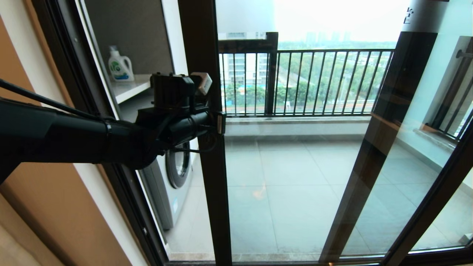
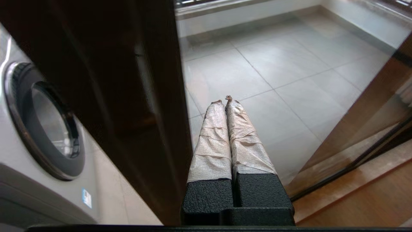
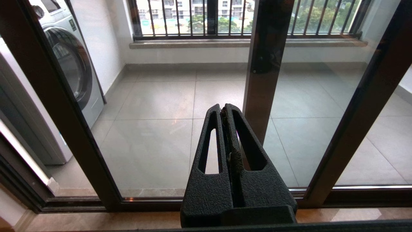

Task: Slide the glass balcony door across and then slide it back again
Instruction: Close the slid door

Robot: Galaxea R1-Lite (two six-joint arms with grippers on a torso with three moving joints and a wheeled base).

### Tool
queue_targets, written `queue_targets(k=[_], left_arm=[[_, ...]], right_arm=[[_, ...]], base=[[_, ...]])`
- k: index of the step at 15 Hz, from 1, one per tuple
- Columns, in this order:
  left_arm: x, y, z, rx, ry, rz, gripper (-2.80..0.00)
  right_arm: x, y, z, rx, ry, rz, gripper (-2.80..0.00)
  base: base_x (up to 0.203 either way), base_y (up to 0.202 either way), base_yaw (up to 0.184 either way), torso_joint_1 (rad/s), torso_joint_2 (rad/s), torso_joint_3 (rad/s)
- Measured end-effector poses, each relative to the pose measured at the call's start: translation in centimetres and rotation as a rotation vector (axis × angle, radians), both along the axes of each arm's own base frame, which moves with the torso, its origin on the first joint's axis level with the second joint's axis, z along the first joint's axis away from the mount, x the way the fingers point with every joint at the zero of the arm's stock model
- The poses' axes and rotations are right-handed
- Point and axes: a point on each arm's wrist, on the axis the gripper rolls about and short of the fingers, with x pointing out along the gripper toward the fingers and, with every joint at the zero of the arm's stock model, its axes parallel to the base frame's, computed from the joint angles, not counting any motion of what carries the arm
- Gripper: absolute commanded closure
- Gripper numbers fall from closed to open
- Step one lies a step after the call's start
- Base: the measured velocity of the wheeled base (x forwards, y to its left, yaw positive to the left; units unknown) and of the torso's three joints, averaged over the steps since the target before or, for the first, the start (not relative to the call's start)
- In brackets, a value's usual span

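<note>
The glass balcony door is a clear pane in a dark brown frame, with a frosted strip along its top. Its left upright stands a little away from the door jamb, leaving a gap there. My left arm reaches in from the left at mid height. My left gripper is shut, and its taped fingertips lie beside the right face of that upright, in front of the pane. The bar handle is hidden. My right gripper is shut on nothing, low down, pointing at the pane.
A washing machine stands behind the gap, under a shelf with a detergent bottle. A second brown upright shows behind the glass on the right. Black railing bars close off the balcony. A wall runs along my left.
</note>
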Motion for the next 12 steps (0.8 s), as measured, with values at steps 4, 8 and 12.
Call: queue_targets(k=[4,8,12], left_arm=[[0.3,1.0,0.0,0.008,-0.002,0.026,0.0],[0.4,1.4,0.0,0.022,-0.006,0.032,0.0],[0.5,1.5,-0.1,0.023,-0.003,0.036,0.0]], right_arm=[[0.0,0.0,0.0,0.0,0.0,0.0,0.0],[0.0,0.0,0.0,0.0,0.0,0.0,0.0],[0.0,0.0,0.0,0.0,0.0,0.0,0.0]], base=[[0.0,0.0,0.0,0.0,0.0,0.0],[0.0,0.0,0.0,0.0,0.0,0.0],[0.0,0.0,0.0,0.0,0.0,0.0]])
